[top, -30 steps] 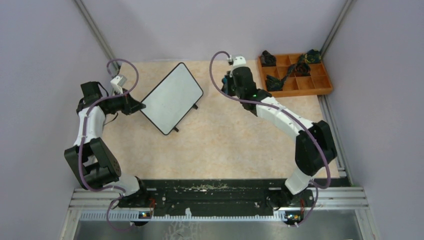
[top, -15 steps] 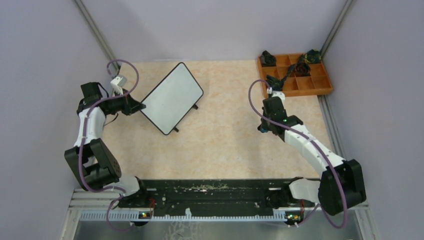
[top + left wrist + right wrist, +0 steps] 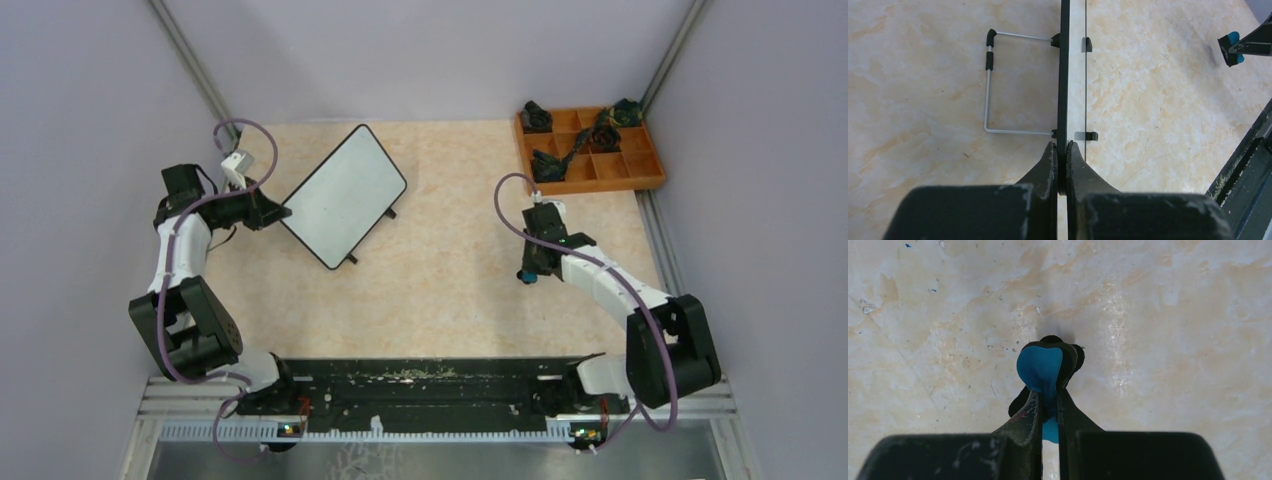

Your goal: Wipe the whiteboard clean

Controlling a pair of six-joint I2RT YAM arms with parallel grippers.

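**Right arm backs away from the board, wiper in its grip**

The whiteboard (image 3: 343, 196) sits on the far left part of the table (image 3: 450, 300), turned at an angle and leaning back on its wire stand. It has not budged in the last second. The left pincer (image 3: 1061, 150) is closed tight on the board's black frame at its near left edge, steadying it just as before.

The change is all on the right. A second ago that arm was stretched to the far end of the table, between the board and the orange tray (image 3: 600, 186). Now it has folded back toward the near right side. The right pincer (image 3: 1049, 395) points down at bare table, well apart from the board. Its jaws are squeezed shut on a small blue-and-black pad (image 3: 1040, 367), which I take to be the wiper.

From above, the board's face looks plain white, with no marks I can make out. My guess is that the wiping is finished and the arm is retiring. Faint marks would not show from here, though, so I would not swear to it.
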